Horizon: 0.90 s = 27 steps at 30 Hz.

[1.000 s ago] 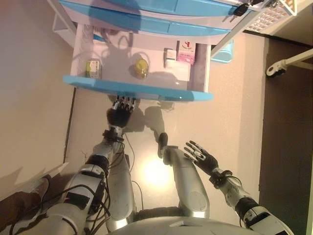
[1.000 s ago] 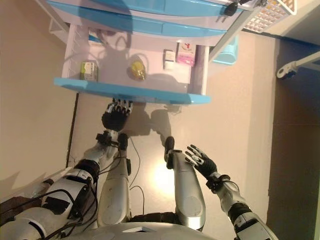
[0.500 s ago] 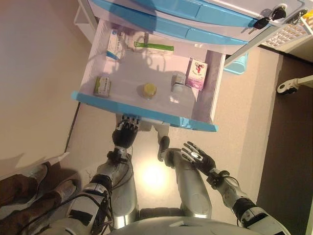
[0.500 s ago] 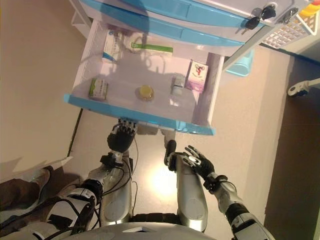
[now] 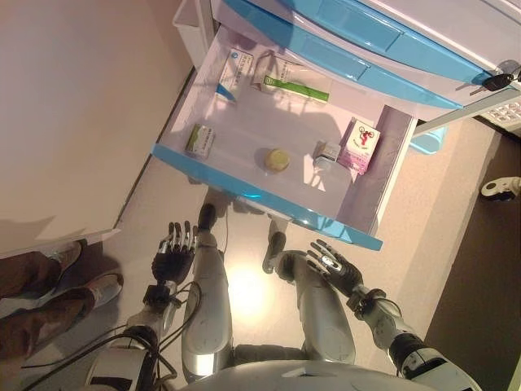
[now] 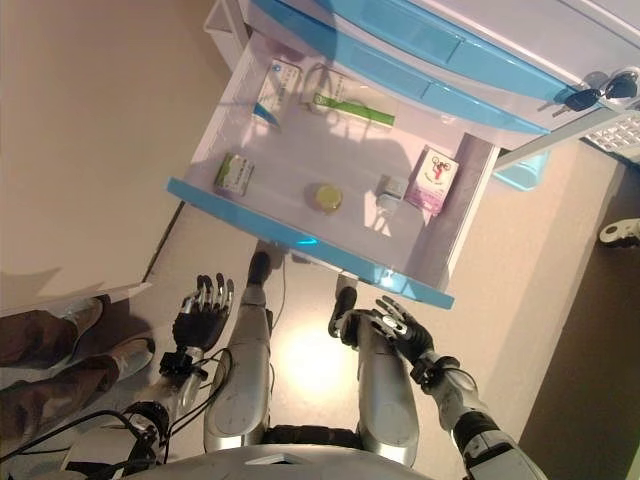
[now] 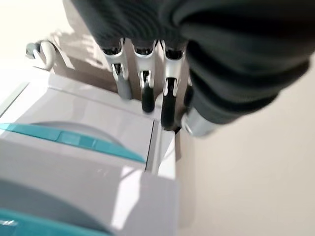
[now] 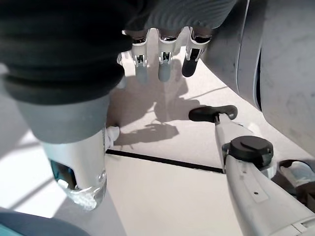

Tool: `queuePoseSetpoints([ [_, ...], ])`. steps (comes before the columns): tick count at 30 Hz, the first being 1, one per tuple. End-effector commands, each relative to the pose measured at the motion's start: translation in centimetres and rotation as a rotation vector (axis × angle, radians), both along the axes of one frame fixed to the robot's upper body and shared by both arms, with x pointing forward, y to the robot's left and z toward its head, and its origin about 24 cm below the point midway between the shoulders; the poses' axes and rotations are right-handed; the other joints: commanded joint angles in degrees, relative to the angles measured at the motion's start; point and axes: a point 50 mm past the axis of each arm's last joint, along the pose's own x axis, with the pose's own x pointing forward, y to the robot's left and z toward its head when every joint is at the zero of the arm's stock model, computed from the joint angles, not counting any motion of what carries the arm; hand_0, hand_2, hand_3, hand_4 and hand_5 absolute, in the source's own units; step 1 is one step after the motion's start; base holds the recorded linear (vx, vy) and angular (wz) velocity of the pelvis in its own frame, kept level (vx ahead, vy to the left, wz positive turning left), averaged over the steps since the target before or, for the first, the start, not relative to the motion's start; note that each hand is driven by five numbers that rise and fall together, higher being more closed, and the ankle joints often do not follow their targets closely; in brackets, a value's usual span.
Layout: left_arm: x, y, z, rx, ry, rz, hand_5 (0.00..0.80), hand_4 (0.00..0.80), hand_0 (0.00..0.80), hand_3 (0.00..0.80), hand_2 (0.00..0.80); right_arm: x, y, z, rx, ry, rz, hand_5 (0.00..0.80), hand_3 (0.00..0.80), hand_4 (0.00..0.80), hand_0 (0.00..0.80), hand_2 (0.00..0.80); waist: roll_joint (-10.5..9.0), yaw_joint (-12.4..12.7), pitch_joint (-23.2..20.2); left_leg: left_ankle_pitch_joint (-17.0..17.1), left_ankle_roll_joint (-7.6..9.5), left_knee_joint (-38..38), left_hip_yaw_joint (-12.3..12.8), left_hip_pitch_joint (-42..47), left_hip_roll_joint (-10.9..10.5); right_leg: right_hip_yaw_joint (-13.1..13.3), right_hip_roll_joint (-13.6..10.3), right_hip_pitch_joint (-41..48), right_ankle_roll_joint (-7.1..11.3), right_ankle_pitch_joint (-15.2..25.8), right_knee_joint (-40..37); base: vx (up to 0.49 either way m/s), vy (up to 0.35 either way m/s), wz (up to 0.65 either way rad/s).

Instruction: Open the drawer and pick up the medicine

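Note:
The bottom drawer (image 5: 244, 195) with a blue front stands pulled out of the white cabinet. Inside lie a white and blue box (image 5: 232, 75), a green-striped tube box (image 5: 295, 81), a small green box (image 5: 199, 140), a round yellow jar (image 5: 277, 159), a small white bottle (image 5: 326, 152) and a pink box (image 5: 361, 147). My left hand (image 5: 172, 252) is open and empty, below the drawer front and apart from it, fingers straight in the left wrist view (image 7: 142, 83). My right hand (image 5: 334, 267) is open and empty below the drawer's right corner.
Closed blue-fronted drawers (image 5: 350, 28) sit above the open one, with keys (image 5: 495, 81) in a lock at the right. A light blue bin (image 5: 425, 140) and a white caster (image 5: 501, 187) stand to the right. A person's legs (image 5: 41, 285) are at the lower left.
My left hand has come off the drawer front and dropped down and to the left, fingers straight. The view has shifted, and more of the drawer's inside shows. The right hand has hardly moved.

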Motion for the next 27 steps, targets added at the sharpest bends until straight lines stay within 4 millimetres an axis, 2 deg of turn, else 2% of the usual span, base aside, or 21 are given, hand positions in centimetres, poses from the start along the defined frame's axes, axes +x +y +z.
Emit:
queuePoseSetpoints([
  [1, -0.8, -0.2, -0.7, -0.048, 0.061, 0.020, 0.000, 0.000, 0.000, 0.000, 0.000, -1.9, -0.4, -0.6, 0.007, 0.000, 0.005, 0.000, 0.000, 0.000, 0.000, 0.000, -0.96, -0.49, -2.08, -6.56, 5.33, 7.11, 2.51, -2.45, -4.35, 0.95, 0.94, 0.05, 4.34, 8.34, -7.08, 0.005, 0.030, 0.11],
  [8, -1.1, 0.2, -1.3, -0.023, 0.178, 0.023, 0.000, 0.000, 0.000, 0.000, 0.000, -2.3, -0.7, -0.9, 0.013, 0.023, -0.001, 0.000, 0.000, 0.000, 0.000, 0.000, -0.77, -0.77, -2.08, -6.56, 5.30, 7.54, 2.61, -2.56, -4.30, 1.14, 0.80, -0.40, 4.32, 8.12, -6.33, 0.002, 0.009, 0.01],
  [12, -1.6, 0.8, -1.7, 0.057, 0.244, 0.012, 0.000, 0.000, 0.000, 0.000, 0.000, -3.7, -2.1, -2.3, -0.021, 0.176, -0.110, 0.000, 0.000, 0.000, 0.000, 0.000, -0.35, -1.04, -2.08, -6.65, 5.31, 7.26, 3.09, -1.67, -4.36, 1.52, 0.74, -0.04, 4.46, 8.07, -6.41, 0.011, 0.029, 0.00],
  [16, -2.5, 0.8, -2.2, 0.133, 0.272, -0.040, 0.000, 0.000, 0.000, 0.000, 0.000, -5.3, -4.7, -3.4, -0.088, 0.327, -0.311, 0.000, 0.000, 0.000, 0.000, 0.000, 0.61, -0.91, -2.08, -6.71, 5.25, 6.69, 3.39, -0.30, -4.52, 1.72, 0.32, 1.14, 4.66, 8.19, -6.92, 0.013, 0.007, -0.03],
  [20, -3.4, 1.0, -2.6, 0.229, 0.305, -0.102, 0.000, 0.000, 0.000, 0.000, 0.000, -6.0, -7.1, -3.4, -0.131, 0.385, -0.513, 0.000, 0.000, 0.000, 0.000, 0.000, 1.24, -0.76, -2.08, -6.87, 5.18, 5.75, 3.55, 1.50, -4.56, 2.08, 0.12, 2.92, 5.02, 8.55, -8.24, 0.024, -0.007, -0.07],
  [24, -4.6, 1.8, -2.8, 0.288, 0.328, -0.109, 0.000, 0.000, 0.000, 0.000, 0.000, -6.3, -9.8, -2.3, -0.155, 0.301, -0.699, 0.000, 0.000, 0.000, 0.000, 0.000, 1.39, -0.84, -3.03, -7.14, 5.12, 4.53, 3.97, 3.35, -4.29, 2.45, -0.15, 5.04, 5.71, 9.23, -10.29, 0.042, -0.030, -0.05],
  [27, -6.0, 3.1, -2.9, 0.300, 0.359, -0.066, 0.000, 0.000, 0.000, 0.000, 0.000, -6.0, -11.9, -0.5, -0.225, 0.180, -0.821, 0.000, 0.000, 0.000, 0.000, 0.000, 0.96, -1.54, -4.22, -7.35, 5.23, 3.51, 4.90, 4.81, -3.94, 3.29, -0.38, 6.72, 6.30, 9.86, -12.32, 0.043, -0.029, -0.17],
])
